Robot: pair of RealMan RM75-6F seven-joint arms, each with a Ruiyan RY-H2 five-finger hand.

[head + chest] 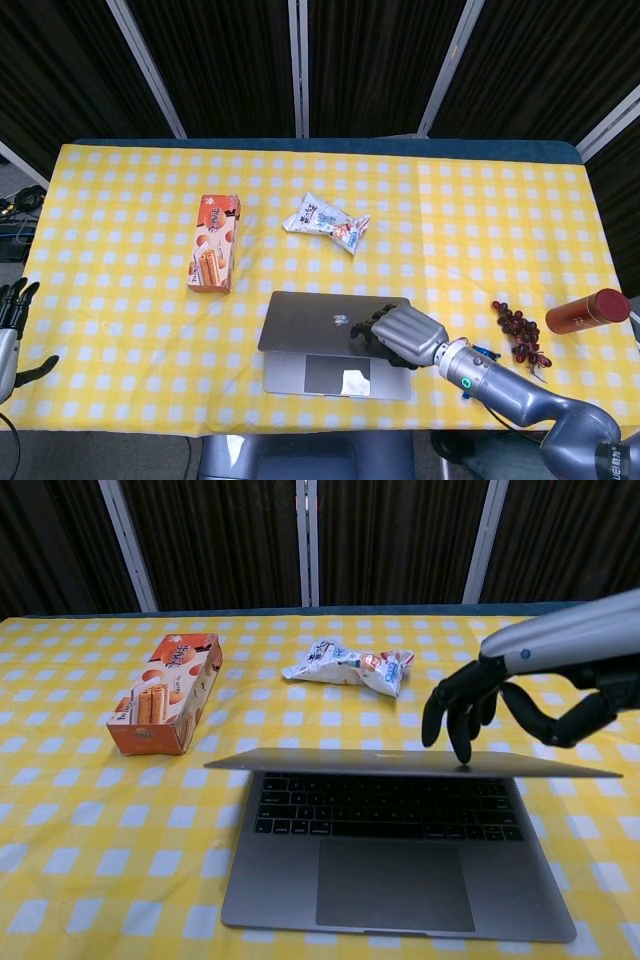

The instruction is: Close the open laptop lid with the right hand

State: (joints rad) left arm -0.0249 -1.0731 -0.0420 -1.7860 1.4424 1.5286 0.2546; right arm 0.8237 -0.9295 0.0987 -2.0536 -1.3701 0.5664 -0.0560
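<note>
The grey laptop [310,320] lies near the table's front edge with its lid tilted far down. In the chest view the lid hovers as a thin wedge just above the keyboard of the laptop [390,880], still a small gap apart. My right hand [402,335] reaches in from the right and rests on the lid's back. Seen from the chest, the right hand [505,695] has its fingers spread and curved, and the fingertips [462,752] press on the lid near its right side. My left hand [10,315] hangs off the table's left edge, fingers apart, holding nothing.
An orange biscuit box [213,256] lies left of the laptop, and a snack packet [328,222] behind it. Dark grapes [518,332] and a red-brown bottle [588,311] sit at the right. A yellow checked cloth [120,190] covers the table.
</note>
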